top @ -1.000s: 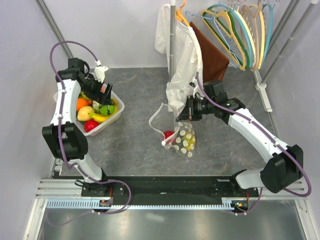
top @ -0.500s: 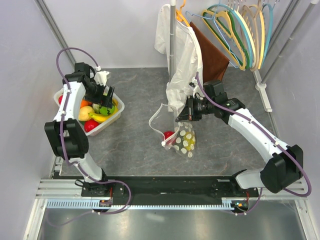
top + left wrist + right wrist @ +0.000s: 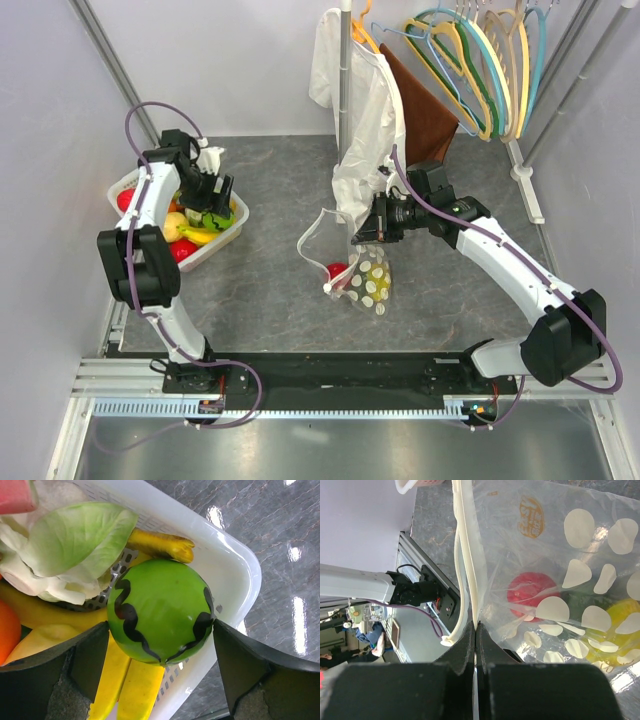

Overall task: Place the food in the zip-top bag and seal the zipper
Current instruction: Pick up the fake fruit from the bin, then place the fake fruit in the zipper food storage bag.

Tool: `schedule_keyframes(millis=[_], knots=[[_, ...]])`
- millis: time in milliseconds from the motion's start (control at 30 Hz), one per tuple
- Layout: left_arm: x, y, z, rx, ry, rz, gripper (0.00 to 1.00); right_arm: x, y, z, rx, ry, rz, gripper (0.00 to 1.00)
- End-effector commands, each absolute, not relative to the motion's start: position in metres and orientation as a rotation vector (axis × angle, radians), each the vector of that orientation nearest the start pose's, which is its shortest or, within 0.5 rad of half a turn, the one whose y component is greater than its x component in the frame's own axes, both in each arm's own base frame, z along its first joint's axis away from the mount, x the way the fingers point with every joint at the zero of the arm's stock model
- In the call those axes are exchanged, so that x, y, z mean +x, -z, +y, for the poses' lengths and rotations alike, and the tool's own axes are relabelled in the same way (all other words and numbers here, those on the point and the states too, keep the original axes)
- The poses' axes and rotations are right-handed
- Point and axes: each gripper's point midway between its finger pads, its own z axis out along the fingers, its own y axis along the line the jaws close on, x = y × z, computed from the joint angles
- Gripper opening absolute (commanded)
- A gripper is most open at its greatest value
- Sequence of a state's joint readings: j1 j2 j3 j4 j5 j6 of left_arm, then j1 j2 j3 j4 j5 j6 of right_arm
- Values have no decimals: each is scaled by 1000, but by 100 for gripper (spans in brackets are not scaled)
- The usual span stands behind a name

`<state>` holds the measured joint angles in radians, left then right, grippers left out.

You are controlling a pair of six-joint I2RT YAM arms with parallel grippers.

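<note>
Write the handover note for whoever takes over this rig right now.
Left gripper: down in the white basket, fingers against both sides of the green striped melon.
Right gripper: shut on the zip-top bag beside its zipper, holding the mouth open.
Done: a red piece and a yellow piece are in the bag.
Left: bag the melon, the bananas and the rest, then seal the zipper.

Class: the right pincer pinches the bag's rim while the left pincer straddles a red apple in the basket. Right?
Not a red apple: the left wrist view shows the left pincer straddling a green, black-striped melon. The melon does lie in the basket, and the right pincer does pinch the rim of the bag.
</note>
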<state>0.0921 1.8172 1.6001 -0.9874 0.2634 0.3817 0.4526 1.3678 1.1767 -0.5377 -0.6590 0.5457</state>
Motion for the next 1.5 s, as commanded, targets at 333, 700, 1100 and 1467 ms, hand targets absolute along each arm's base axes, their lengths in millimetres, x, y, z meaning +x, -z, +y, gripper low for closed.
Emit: schedule_keyframes(millis=[333, 700, 1100, 1467], knots=[[398, -142, 3, 431, 229, 2632, 83, 256, -236, 263, -273, -1277, 2385, 0], [411, -252, 1, 507, 193, 2410, 70, 258, -237, 263, -269, -1273, 2385, 0], [288, -325, -210, 1059, 696, 2101, 68, 260, -237, 264, -264, -1276, 2386, 0], [266, -266, -293, 1266, 705, 2137, 72, 259, -242, 261, -280, -1278, 2378, 0]])
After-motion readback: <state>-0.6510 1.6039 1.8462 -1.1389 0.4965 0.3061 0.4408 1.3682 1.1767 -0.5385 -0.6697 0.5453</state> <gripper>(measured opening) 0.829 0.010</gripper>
